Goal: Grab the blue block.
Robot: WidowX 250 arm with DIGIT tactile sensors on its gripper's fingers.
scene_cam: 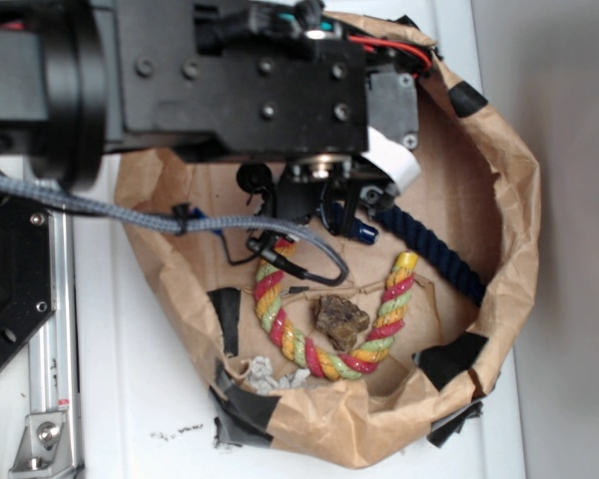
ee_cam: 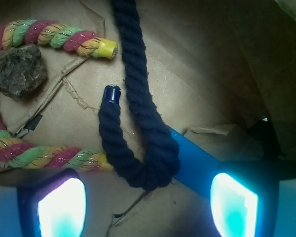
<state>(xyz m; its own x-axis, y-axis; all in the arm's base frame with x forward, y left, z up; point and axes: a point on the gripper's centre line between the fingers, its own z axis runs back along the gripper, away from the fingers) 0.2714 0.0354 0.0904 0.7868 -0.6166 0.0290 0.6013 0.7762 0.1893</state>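
In the wrist view the blue block (ee_cam: pixel 193 165) lies flat on the brown paper as a bright blue strip. Its left end runs under the bend of the dark navy rope (ee_cam: pixel 143 123), and its right end is hidden by my right fingertip (ee_cam: pixel 234 205). My gripper (ee_cam: pixel 148 210) is open, low over the paper; the bare paper and the rope's bend lie between its fingers, with the block just inside the right one. In the exterior view the arm covers the block, and the gripper (scene_cam: pixel 319 203) shows only as dark parts under the wrist.
Everything sits in a shallow brown paper bag (scene_cam: pixel 519 230) with raised, taped walls. A red, yellow and green rope (scene_cam: pixel 329 351) curls round a brown rock (scene_cam: pixel 341 319) in front. The navy rope (scene_cam: pixel 434 249) has a shiny blue end cap (ee_cam: pixel 111 94). A grey cable (scene_cam: pixel 130 213) crosses on the left.
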